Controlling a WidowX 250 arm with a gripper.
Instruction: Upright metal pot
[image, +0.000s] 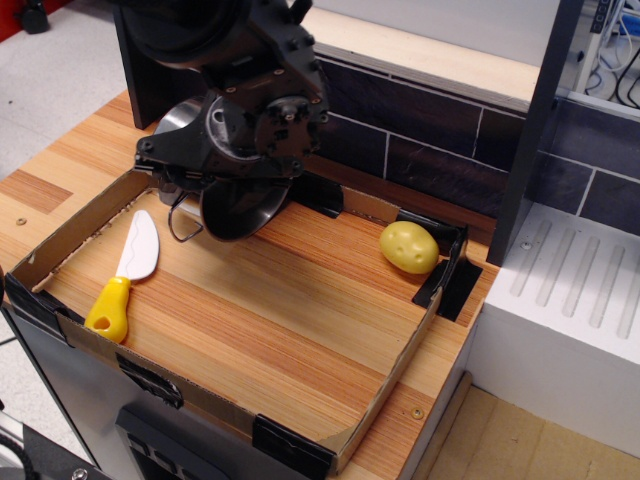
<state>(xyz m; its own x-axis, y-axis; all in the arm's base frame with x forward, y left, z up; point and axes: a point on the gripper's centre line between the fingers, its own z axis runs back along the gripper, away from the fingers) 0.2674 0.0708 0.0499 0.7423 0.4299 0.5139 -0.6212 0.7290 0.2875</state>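
Steel metal pot (235, 205) tilted beneath the pincer (215, 170)

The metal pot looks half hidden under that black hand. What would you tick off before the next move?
1. Metal pot upright: not ok; it looks tipped, dark opening facing the camera.
2. Hand gripping the pot: cannot tell; its body hides the fingers.
3. Pot's wire handle free: ok, it hangs clear at the left.
4. Toy knife out of the way: ok, apart at front left.
5. Yellow potato out of the way: ok, in the far right corner.
6. Bare tray floor for setting the pot down: ok.
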